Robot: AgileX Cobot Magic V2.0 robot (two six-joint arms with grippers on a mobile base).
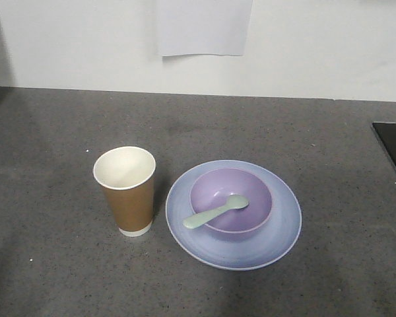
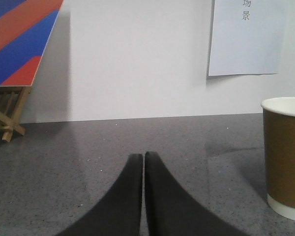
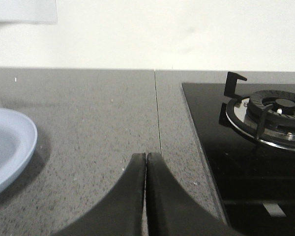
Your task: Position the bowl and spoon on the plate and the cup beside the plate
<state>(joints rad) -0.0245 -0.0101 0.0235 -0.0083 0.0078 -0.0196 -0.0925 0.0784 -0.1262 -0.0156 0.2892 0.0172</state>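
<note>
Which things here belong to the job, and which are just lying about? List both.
Job:
bowl, on the plate
spoon, in the bowl
plate
cup, upright beside the plate

Lying about:
paper sheet on the wall
gas hob
striped board on a wooden stand

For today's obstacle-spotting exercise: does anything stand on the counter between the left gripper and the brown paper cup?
Nothing visible does. In the left wrist view, the left gripper, fingers together, faces bare grey counter, and the brown paper cup with a white rim stands upright to its right, with open surface between them.
</note>
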